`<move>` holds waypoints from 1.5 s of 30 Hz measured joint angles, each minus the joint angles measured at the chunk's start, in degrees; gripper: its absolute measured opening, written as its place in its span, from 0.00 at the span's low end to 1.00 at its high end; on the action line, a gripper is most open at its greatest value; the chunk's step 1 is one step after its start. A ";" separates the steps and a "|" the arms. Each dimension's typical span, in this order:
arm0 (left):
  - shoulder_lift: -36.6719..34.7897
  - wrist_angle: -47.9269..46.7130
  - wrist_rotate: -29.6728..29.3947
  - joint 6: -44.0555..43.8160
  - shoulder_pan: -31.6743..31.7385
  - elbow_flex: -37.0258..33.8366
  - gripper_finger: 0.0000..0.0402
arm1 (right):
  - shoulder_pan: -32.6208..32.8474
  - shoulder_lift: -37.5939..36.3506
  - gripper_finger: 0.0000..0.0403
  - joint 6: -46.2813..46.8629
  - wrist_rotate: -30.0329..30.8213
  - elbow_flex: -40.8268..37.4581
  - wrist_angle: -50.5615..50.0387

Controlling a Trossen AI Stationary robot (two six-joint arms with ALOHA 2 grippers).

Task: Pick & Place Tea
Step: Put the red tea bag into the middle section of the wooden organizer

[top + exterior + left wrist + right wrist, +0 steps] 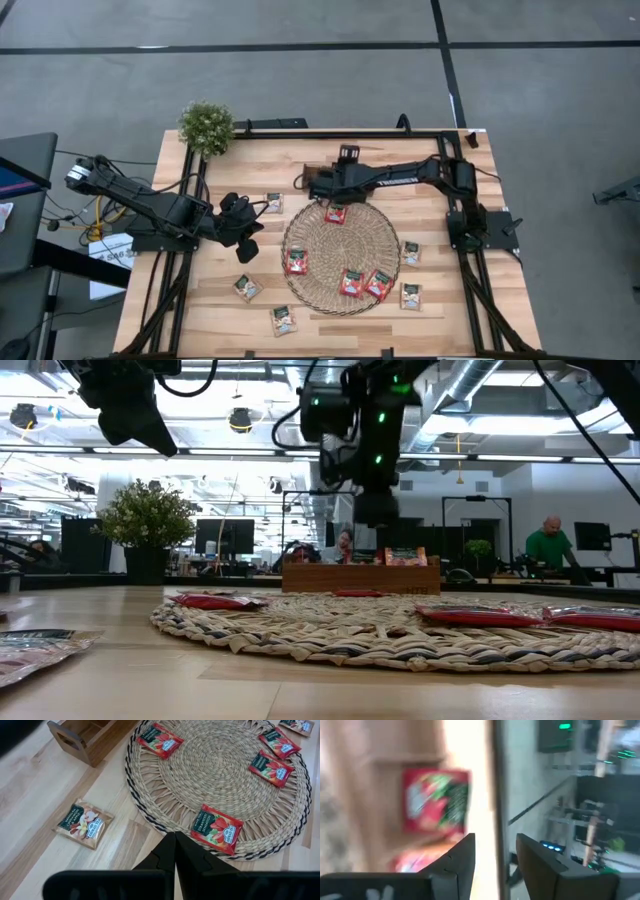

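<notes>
Tea sachets lie flat about a round woven mat (338,255). Several red ones are on the mat (296,261) (351,283) (216,828). Whitish ones lie on the table around it (273,203) (247,288) (83,819). My right gripper (495,852) is open and empty, above the small wooden tray (308,180) (360,575) at the mat's far side. A red sachet (435,802) stands in the tray (405,556). My left gripper (175,847) (245,232) is shut and empty, raised above the table left of the mat.
A potted plant (206,127) stands at the table's far left corner. Black frame rails (190,200) run along the left and right sides and the far edge. People sit at desks in the room beyond the table (548,545).
</notes>
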 joint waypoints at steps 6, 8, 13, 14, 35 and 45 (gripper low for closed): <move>0.00 0.01 0.01 -0.34 0.00 0.00 0.00 | 3.48 -0.38 0.35 7.00 -20.06 3.28 -13.57; 0.00 0.01 0.01 -0.36 0.00 0.00 0.00 | 4.81 -0.81 0.34 8.37 -25.31 3.32 -14.53; 0.01 0.01 0.32 -0.21 0.02 0.00 0.00 | 9.45 -3.61 0.33 9.77 -30.53 3.32 -9.98; 0.01 0.01 0.34 -0.03 0.01 0.00 0.00 | 10.43 -4.28 0.33 9.80 -30.60 3.13 -8.33; 0.02 0.03 2.14 0.79 0.00 0.00 0.00 | 6.90 -5.38 0.39 9.27 -36.12 -9.56 15.92; 0.02 0.01 2.46 0.82 0.00 0.00 0.00 | 1.38 -5.35 0.40 8.20 -42.80 -11.61 18.42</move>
